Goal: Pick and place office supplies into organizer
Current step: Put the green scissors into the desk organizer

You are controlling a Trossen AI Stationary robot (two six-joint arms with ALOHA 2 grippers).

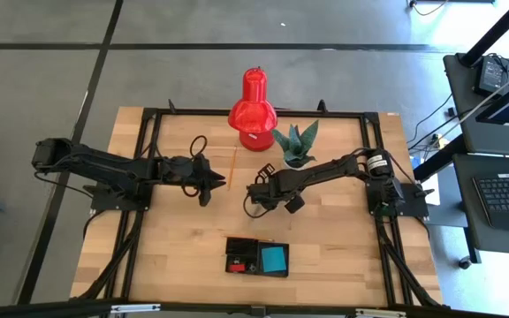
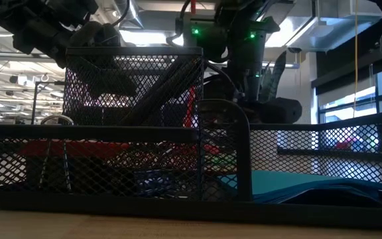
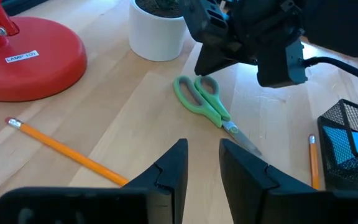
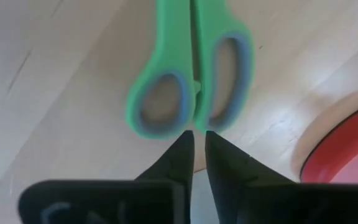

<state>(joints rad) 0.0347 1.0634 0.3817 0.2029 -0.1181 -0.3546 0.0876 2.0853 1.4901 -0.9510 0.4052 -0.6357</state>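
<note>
right gripper [image 4: 199,138] jaws nearly closed just above green scissors [image 4: 188,74], not gripped; left gripper [image 3: 202,163] jaws slightly apart (idle); note pad [image 1: 273,258] filed in organizer [image 1: 256,269], pencils [image 3: 67,151] outstanding.

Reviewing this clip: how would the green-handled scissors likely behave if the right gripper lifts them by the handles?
The scissors look rigid and lie flat with blades shut, so rolling seems unlikely. Gripped at the handles, the blade end would probably droop. The smooth handles may slip between the right gripper's narrow fingertips.
</note>
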